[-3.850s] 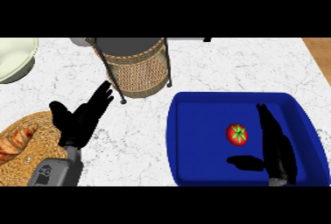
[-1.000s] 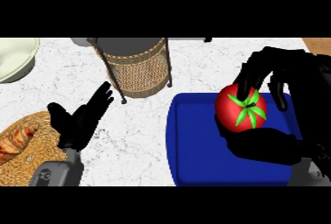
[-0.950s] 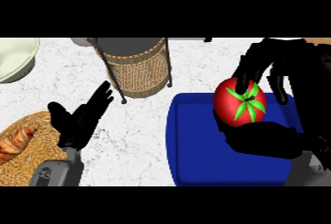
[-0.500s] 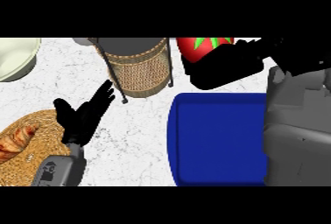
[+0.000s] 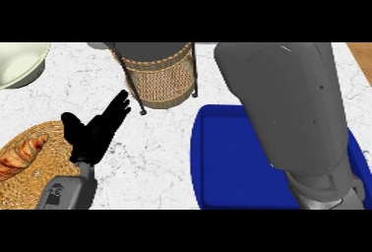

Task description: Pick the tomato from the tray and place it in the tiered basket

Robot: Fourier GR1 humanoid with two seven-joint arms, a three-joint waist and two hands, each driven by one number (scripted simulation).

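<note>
The wicker tiered basket [image 5: 158, 75] stands at the back of the counter, its grey upper level [image 5: 149, 49] cut off by the top of the view. The blue tray [image 5: 231, 165] lies at the right with no tomato showing in it. My right forearm [image 5: 294, 113] rises from the lower right, crosses the tray and runs out past the top edge just right of the basket. Its hand and the tomato are out of sight. My left hand [image 5: 93, 132] rests open, fingers up, left of the basket's foot.
A woven plate [image 5: 40, 170] with a croissant [image 5: 20, 156] sits at the lower left. A pale bowl [image 5: 18, 61] is at the back left corner. White marble counter [image 5: 163, 147] shows between the left hand and the tray.
My right hand lifted the tomato out of the tray and carried it up toward the basket. Hand and tomato have since passed beyond the top edge. The left hand stayed put.
</note>
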